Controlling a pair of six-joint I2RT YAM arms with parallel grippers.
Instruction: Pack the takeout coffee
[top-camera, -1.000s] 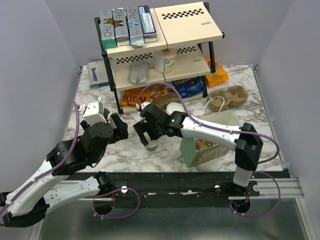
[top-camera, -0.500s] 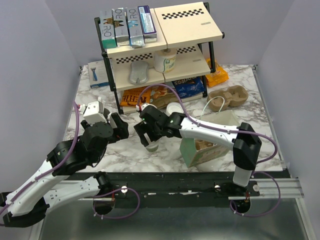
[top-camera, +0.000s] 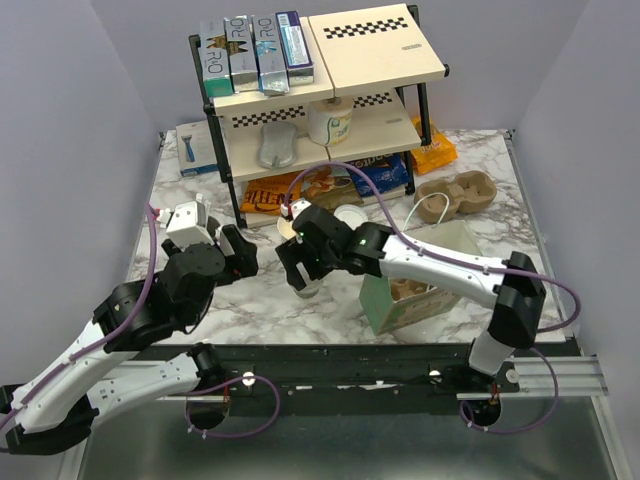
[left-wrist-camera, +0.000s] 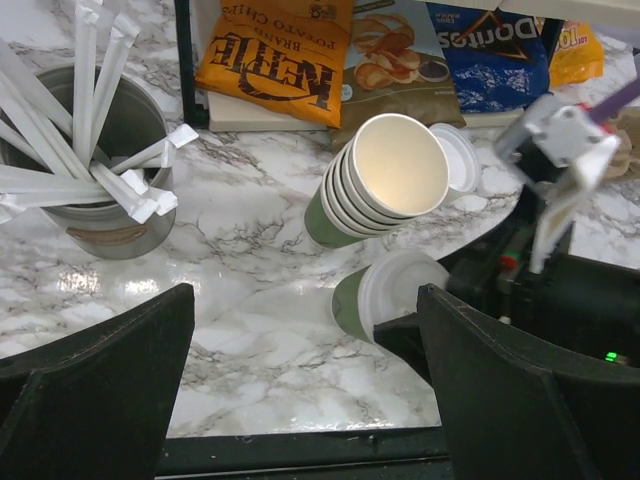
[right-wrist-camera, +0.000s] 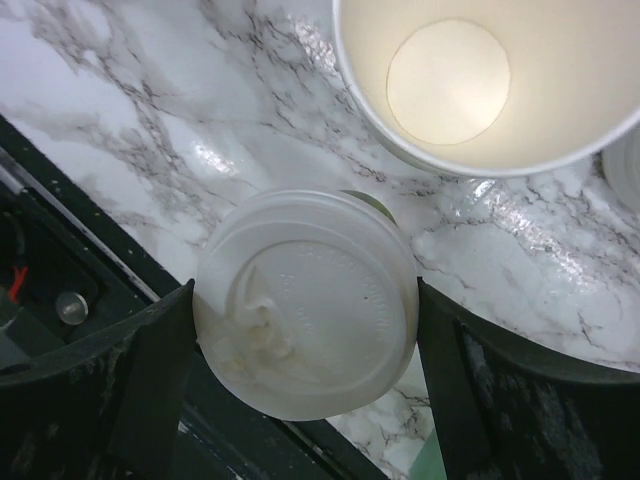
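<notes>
The takeout coffee (right-wrist-camera: 305, 300), a small green-sided cup with a white lid, is held in my right gripper near the table's front edge (top-camera: 308, 291). My right gripper (right-wrist-camera: 305, 302) is lifting it, and both fingers press against the lid's rim. The left wrist view shows the same cup (left-wrist-camera: 385, 295) with the right gripper's dark finger beside it. My left gripper (top-camera: 238, 256) hangs wide open to the cup's left with nothing between its fingers (left-wrist-camera: 120, 350). A stack of nested lidless cups (left-wrist-camera: 385, 180) stands just behind the coffee.
A green paper bag (top-camera: 420, 275) with handles stands open right of the cup. A brown cup carrier (top-camera: 457, 195) lies behind it. Loose lids (top-camera: 350, 215), chip bags (left-wrist-camera: 275, 50), a straw tin (left-wrist-camera: 100, 170) and the shelf (top-camera: 320, 100) fill the back.
My right gripper's jaws have drawn in onto the lidded cup, and its arm has shifted a little to the right. The left arm has not moved.
</notes>
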